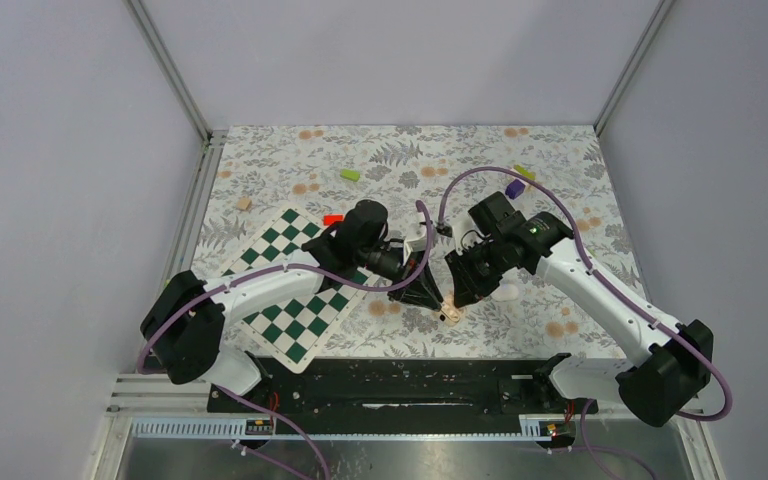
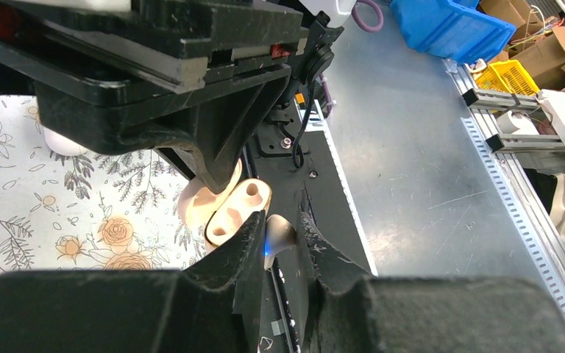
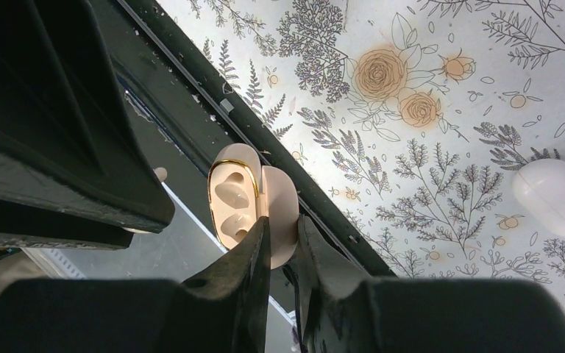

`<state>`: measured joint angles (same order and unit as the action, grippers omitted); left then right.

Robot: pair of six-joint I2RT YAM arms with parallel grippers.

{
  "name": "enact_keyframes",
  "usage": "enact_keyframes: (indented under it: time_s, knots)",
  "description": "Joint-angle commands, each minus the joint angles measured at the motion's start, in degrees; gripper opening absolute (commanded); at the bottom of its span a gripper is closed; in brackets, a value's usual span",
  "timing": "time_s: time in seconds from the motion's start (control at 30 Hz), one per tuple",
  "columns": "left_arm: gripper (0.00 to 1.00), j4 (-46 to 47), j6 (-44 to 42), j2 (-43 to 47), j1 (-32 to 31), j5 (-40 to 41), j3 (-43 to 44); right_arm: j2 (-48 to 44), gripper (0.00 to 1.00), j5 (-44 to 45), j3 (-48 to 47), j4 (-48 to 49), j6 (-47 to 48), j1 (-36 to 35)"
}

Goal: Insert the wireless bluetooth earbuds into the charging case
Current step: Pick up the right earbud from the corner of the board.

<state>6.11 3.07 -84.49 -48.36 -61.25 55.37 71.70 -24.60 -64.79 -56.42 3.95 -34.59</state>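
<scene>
The charging case (image 3: 235, 195) hangs open above the table's near edge, cream with a gold rim and two empty sockets. My right gripper (image 3: 283, 228) is shut on one half of it. The same case (image 2: 239, 209) shows in the left wrist view, just beyond my left gripper (image 2: 283, 224). That gripper is shut on a white earbud (image 2: 279, 234) with a small blue light, a finger-width from the case's rim. From above, both grippers meet over the case (image 1: 450, 308). A second white rounded piece (image 3: 552, 198) with a blue light lies on the floral cloth.
A chessboard mat (image 1: 290, 290) lies at the left under the left arm. Small blocks sit further back: green (image 1: 350, 175), red (image 1: 333, 219), purple (image 1: 514, 188), wooden (image 1: 245, 203). The black base rail (image 1: 400, 385) runs just below the case.
</scene>
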Motion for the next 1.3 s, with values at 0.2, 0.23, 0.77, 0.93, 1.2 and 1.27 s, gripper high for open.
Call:
enact_keyframes:
  time_s: [0.2, 0.23, 0.77, 0.93, 1.2, 1.27]
  knots:
    - [0.0, 13.76, 6.5, -0.06, 0.14, -3.5, -0.3, -1.32, 0.0, 1.02, -1.88, 1.72, 1.7, -1.99]
    - [0.0, 14.74, 7.08, -0.06, 0.14, -3.22, -0.47, -1.35, 0.0, 1.16, -1.91, 1.73, 1.54, -2.1]
    - [0.0, 20.77, 10.46, -4.68, 0.02, -2.74, -1.81, -2.09, 0.0, 7.34, -3.66, 0.21, 0.64, -4.54]
    - [0.0, 21.07, 10.46, -4.61, 0.1, -1.98, -2.12, -1.24, 0.0, 11.58, -4.68, -1.25, 0.43, -5.59]
    - [0.0, 24.79, 12.17, -5.2, 0.09, -1.3, -3.21, -2.33, 0.0, 13.21, -6.31, -1.4, -1.79, -5.93]
    - [0.0, 27.35, 13.67, -5.32, 0.17, -0.7, -3.94, -2.45, 0.0, 12.92, -6.8, -1.49, -2.45, -5.86]
